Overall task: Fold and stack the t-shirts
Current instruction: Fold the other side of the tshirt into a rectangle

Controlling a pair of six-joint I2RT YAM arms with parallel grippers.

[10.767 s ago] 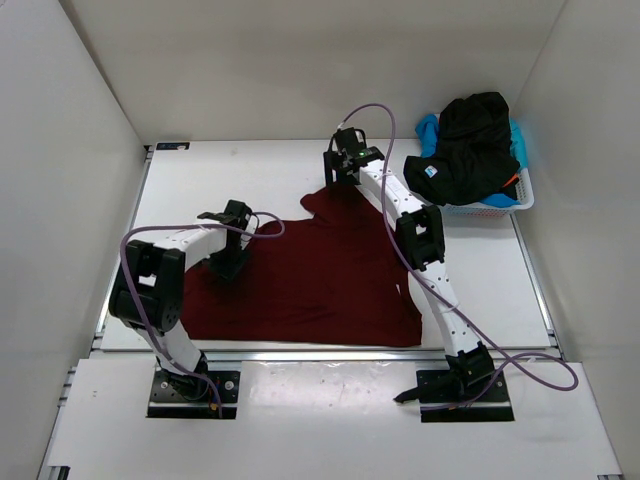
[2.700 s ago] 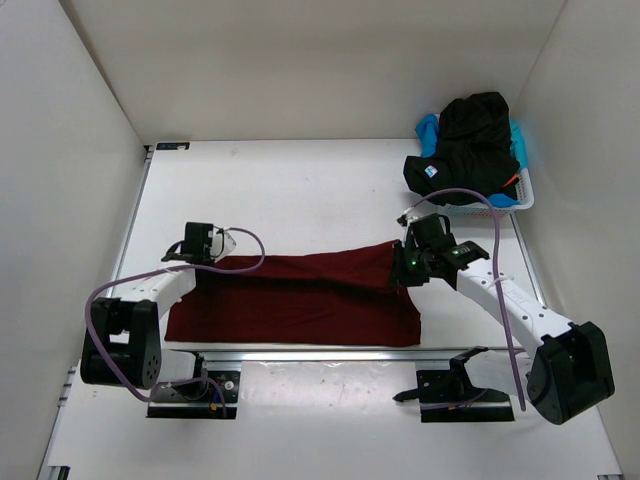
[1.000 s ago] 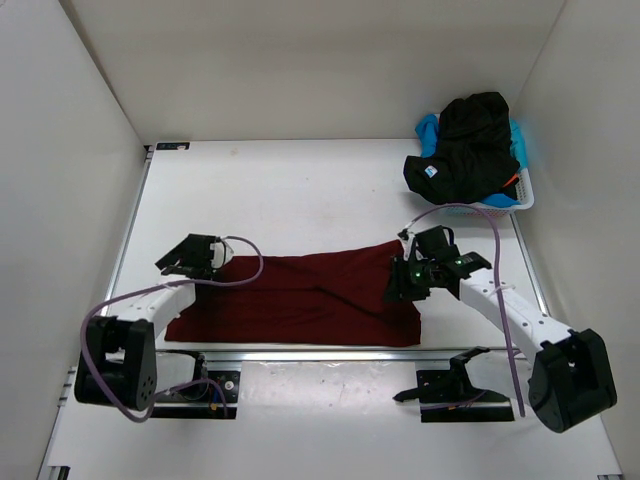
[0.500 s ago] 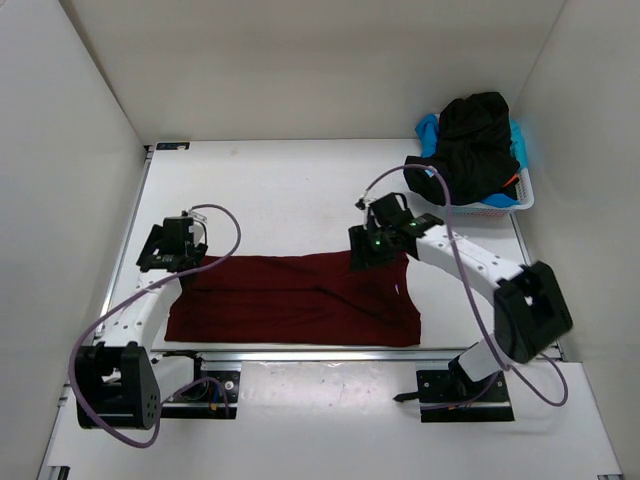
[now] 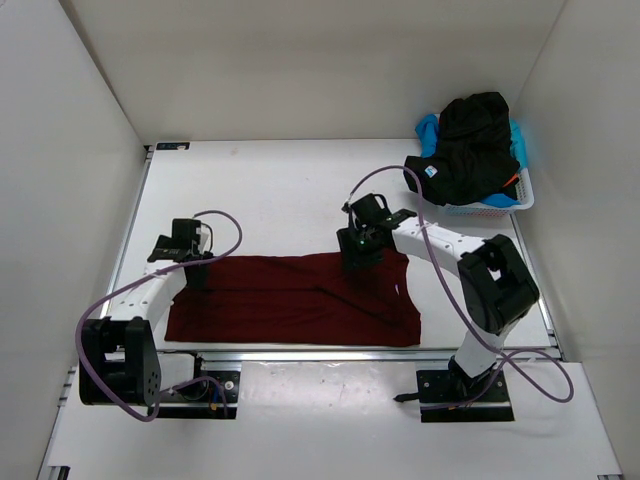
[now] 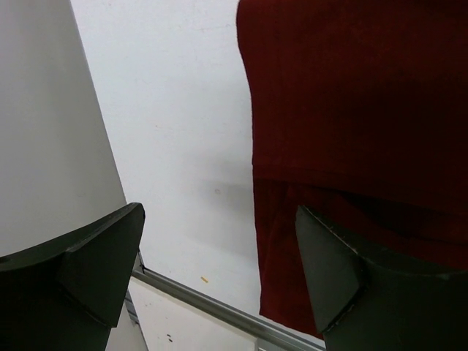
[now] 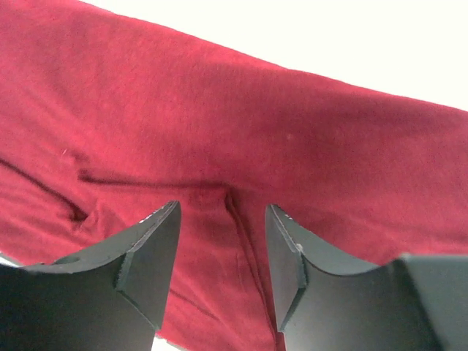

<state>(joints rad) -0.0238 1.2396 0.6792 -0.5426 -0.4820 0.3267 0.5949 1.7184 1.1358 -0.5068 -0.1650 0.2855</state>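
Observation:
A dark red t-shirt (image 5: 300, 300) lies folded into a long flat strip near the table's front edge. My left gripper (image 5: 189, 265) hovers at the strip's far left corner. In the left wrist view its jaws (image 6: 219, 252) stand wide open astride the shirt's left edge (image 6: 351, 110), holding nothing. My right gripper (image 5: 358, 250) is over the strip's far edge, right of the middle. Its jaws (image 7: 223, 252) are open just above a seam in the red cloth (image 7: 241, 131), with nothing pinched. A black t-shirt (image 5: 470, 150) and a light blue one (image 5: 428, 128) are heaped in the basket.
The white lattice basket (image 5: 520, 200) stands at the back right corner, with a sliver of orange cloth (image 5: 513, 180) showing in it. A metal rail (image 5: 300, 352) runs along the table's front edge just below the shirt. White walls close in on three sides.
The right gripper let go of the shirt's right end, opened, and moved back and left to the far edge. The left gripper swung out left, then returned to the left corner.

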